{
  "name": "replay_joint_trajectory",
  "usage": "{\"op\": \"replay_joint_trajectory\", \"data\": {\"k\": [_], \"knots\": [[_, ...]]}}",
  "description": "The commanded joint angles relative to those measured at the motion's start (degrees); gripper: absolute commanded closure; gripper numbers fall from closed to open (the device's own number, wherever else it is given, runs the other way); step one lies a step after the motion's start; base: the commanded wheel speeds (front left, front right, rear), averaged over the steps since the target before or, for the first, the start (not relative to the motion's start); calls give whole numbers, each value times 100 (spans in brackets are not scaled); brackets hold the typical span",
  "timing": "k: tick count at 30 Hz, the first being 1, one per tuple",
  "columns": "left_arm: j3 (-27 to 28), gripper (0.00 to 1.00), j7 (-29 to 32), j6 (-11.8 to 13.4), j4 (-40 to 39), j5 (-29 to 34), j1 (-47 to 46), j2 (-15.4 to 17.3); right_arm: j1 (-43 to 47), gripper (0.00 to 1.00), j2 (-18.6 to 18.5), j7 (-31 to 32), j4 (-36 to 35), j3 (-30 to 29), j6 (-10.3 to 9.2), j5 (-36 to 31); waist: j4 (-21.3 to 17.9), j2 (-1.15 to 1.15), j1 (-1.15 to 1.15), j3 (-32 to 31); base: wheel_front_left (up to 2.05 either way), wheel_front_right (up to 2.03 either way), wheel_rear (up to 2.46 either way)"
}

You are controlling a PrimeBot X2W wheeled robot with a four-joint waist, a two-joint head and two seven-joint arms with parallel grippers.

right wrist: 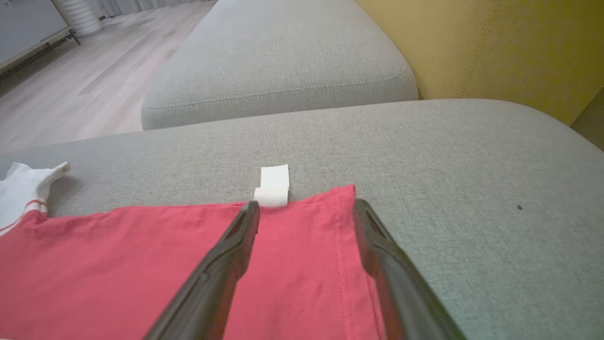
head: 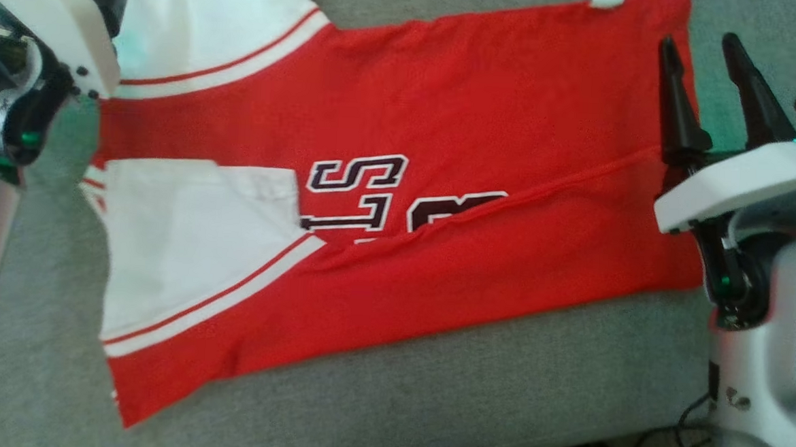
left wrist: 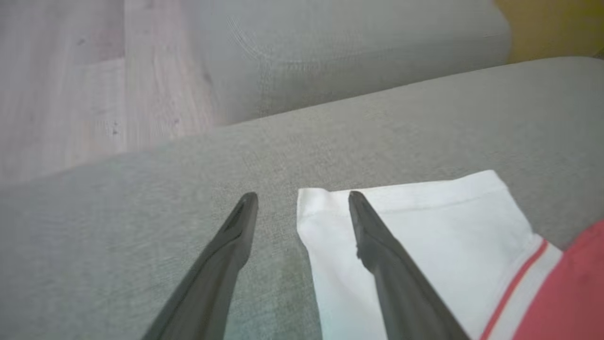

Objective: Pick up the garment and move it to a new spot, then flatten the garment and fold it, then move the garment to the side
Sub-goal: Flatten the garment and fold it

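Note:
A red jersey (head: 444,117) with white sleeves and dark lettering lies spread on the grey sofa cushion (head: 430,389). A crease ridge crosses its body, and the near sleeve (head: 193,240) is folded inward. In the left wrist view my left gripper (left wrist: 302,196) is open, low over the far white sleeve (left wrist: 424,222). One finger is above the sleeve's edge and the other is over bare cushion. My right gripper (head: 699,40) is open at the jersey's hem edge. Its fingers straddle the red corner (right wrist: 330,222) beside a small white tag (right wrist: 272,186).
A second grey cushion (right wrist: 273,61) lies beyond the gap, with a yellow sofa back (right wrist: 495,42) to the right and wood floor (left wrist: 56,71) to the left. Bare cushion surrounds the jersey. A dark cable (head: 688,416) hangs by the robot's base.

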Motion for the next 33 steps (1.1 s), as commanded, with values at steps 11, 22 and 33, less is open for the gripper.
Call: {"op": "replay_joint_trajectory", "data": {"k": [11, 22, 33], "knots": [[-79, 0, 263, -146, 210, 101, -299, 305, -322, 0, -34, -192, 84, 261, 40, 44, -260, 0, -2, 318, 0, 0, 0], [-519, 100, -427, -268, -33, 521, -435, -51, -1144, 0, -122, 270, 977, 64, 40, -609, 135, 0, -2, 239, 0, 0, 0], [-573, 100, -1113, -338, -476, 391, -399, -419, -1871, 0, -469, 1053, 2046, -514, 40, -834, 637, 0, -2, 184, 0, 0, 0]]}}
